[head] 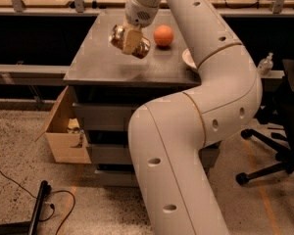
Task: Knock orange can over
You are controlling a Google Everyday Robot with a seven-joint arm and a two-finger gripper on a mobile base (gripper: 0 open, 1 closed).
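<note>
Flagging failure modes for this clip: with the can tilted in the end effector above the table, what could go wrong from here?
1. The end effector, above the table's middle, grips the orange can tilted and off the table; if released, it might roll off an edge.
2. The orange fruit sits close beside it; a sweep could bump it toward the bowl.

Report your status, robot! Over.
End effector above table, shut on orange can. Can tilted, off the tabletop. Orange fruit nearby, not touching.
</note>
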